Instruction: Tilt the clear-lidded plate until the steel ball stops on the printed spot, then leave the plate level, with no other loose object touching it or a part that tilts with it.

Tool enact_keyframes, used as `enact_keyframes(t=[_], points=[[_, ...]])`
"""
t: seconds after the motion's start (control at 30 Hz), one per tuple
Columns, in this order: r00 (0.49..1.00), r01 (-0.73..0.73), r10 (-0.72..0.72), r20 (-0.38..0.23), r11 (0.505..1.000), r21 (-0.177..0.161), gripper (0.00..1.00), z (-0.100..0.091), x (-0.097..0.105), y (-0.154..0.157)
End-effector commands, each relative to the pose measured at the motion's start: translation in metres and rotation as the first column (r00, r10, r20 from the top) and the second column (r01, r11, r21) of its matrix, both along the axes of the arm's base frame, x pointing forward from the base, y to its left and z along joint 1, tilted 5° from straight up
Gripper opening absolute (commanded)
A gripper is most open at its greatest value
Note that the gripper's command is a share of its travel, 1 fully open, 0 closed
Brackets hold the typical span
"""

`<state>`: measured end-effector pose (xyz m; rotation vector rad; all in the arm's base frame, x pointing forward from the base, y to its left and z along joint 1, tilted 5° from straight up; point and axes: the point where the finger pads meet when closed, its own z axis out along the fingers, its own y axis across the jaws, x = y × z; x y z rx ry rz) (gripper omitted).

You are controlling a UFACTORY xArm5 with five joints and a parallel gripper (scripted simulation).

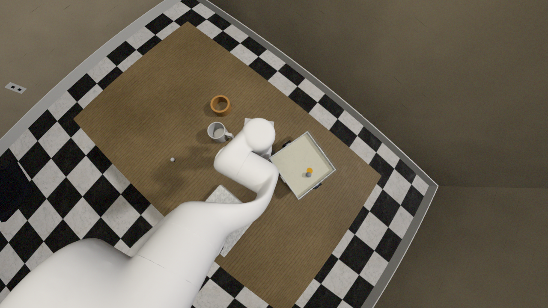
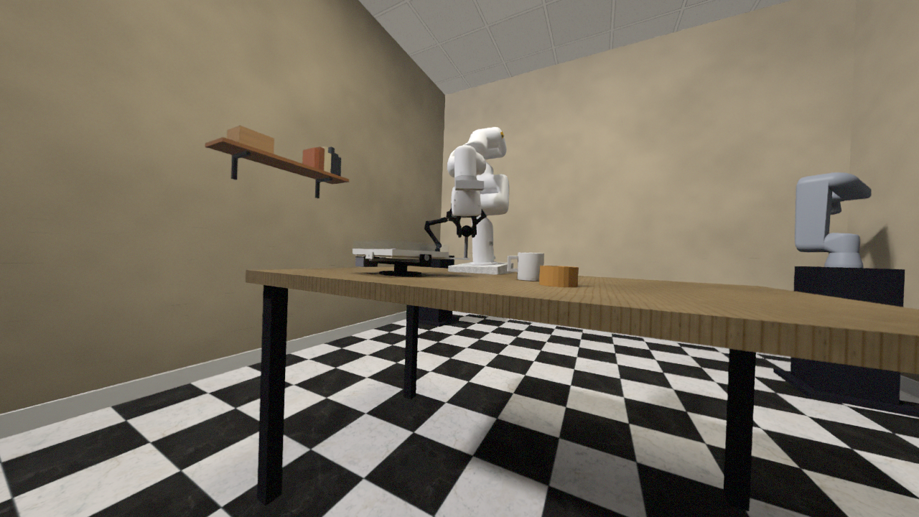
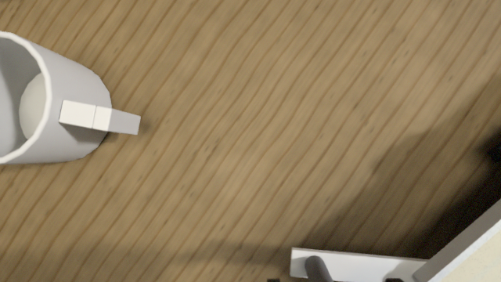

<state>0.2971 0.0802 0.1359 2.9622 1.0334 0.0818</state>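
The square plate [image 1: 295, 153] [image 2: 398, 253] [image 3: 483, 262] sits on a black stand and looks near level; a slight tilt cannot be ruled out. The grey steel ball [image 1: 308, 174] lies toward the near edge of the orange spot [image 1: 309, 169], overlapping its rim and off its centre. A white arm [image 3: 356, 267] sticks out from the plate's corner and bears an upright grey post [image 3: 318, 268] [image 2: 465, 248] with a dark knob on top. My gripper [image 2: 466, 230] is shut on that knob, beside the plate. In the overhead view the robot arm hides the gripper.
A white mug [image 1: 217, 131] [image 2: 530, 266] [image 3: 78, 90] stands close to the gripper, its handle toward it. An orange ring-shaped pot [image 1: 228, 110] [image 2: 558, 276] stands behind the mug. A small white ball [image 1: 172, 159] lies farther left. A pale slab [image 1: 220, 193] [image 2: 478, 268] lies under the arm.
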Motion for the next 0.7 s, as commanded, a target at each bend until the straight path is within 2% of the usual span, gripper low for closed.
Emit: enact_keyframes(t=[0.0,0.67], points=[[1.0,0.002,-0.002,0.004,1.0,0.0,0.0,0.0012,0.0014,-0.0001],[1.0,0.011,-0.011,0.004,1.0,0.001,0.0,0.002,0.0029,0.0006]])
